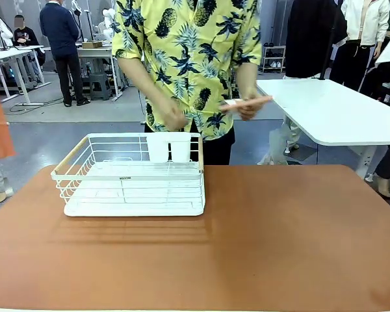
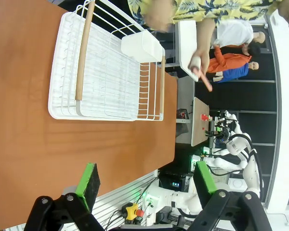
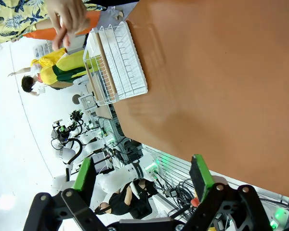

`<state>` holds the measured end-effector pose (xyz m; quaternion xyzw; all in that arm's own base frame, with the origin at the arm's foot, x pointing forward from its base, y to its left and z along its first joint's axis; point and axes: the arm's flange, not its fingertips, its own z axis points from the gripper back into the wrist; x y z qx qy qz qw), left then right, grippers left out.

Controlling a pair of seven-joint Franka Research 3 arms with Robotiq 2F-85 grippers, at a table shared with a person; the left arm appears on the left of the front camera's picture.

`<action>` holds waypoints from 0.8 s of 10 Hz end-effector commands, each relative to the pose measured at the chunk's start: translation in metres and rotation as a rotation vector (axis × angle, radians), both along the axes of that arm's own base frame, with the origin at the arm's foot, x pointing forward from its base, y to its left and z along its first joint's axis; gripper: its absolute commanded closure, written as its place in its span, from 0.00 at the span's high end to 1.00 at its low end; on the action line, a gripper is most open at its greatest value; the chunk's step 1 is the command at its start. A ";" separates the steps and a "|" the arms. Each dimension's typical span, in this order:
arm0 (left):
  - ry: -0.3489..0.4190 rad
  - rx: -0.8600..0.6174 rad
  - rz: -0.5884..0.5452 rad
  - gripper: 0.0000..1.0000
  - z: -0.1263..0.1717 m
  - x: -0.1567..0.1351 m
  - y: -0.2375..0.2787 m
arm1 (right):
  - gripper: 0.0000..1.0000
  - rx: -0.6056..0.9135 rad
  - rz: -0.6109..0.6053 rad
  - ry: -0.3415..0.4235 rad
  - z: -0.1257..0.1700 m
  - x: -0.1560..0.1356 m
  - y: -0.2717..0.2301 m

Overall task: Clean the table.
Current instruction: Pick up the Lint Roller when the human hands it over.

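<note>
Well, the bench [image 1: 279, 247] is the thing to clean. It is big, brown and flat. In the front view it takes up the whole lower half. Its long way runs from 9 o'clock to 3 o'clock, side to side in front of the robot. Its short way runs from 6 o'clock, by the robot, to 12 o'clock, by the person.

At about 10 o'clock on the bench sits 1 white wire rack [image 1: 133, 179]. The rack's long way also goes from 9 to 3. A small white cup [image 1: 169, 148] hangs on the rack's far side, at 12 o'clock. I see nothing else lying on the brown top.

The person [image 1: 188, 58] stands past the far edge at 12 o'clock. One hand [image 1: 247, 109] holds a thin orange-pink thing [image 1: 261, 101] up in the air, not touching the bench. I cannot tell what it is.

The left pincer [image 2: 147, 185] hangs above the bench by the near edge. Its 2 green pads are wide apart and nothing is between them. The right pincer [image 3: 140, 175] is the same, spread wide and holding nothing.

I think the job is only at its start, because there is nothing loose to pick up yet. The next move calls for waiting and watching where the person puts the thin thing. Then the nearer pincer should come down over it with its jaws wide. The rack looks like the place for it, but that is my guess.
</note>
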<state>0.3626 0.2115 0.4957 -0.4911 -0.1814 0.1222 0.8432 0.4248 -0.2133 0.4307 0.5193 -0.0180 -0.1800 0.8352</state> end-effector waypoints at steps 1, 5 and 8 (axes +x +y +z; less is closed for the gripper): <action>-0.004 -0.006 0.001 1.00 0.001 -0.001 0.001 | 1.00 -0.005 -0.005 -0.010 0.003 -0.002 0.001; -0.004 -0.006 0.001 1.00 0.001 -0.001 0.001 | 1.00 -0.005 -0.005 -0.010 0.003 -0.002 0.001; -0.004 -0.006 0.001 1.00 0.001 -0.001 0.001 | 1.00 -0.005 -0.005 -0.010 0.003 -0.002 0.001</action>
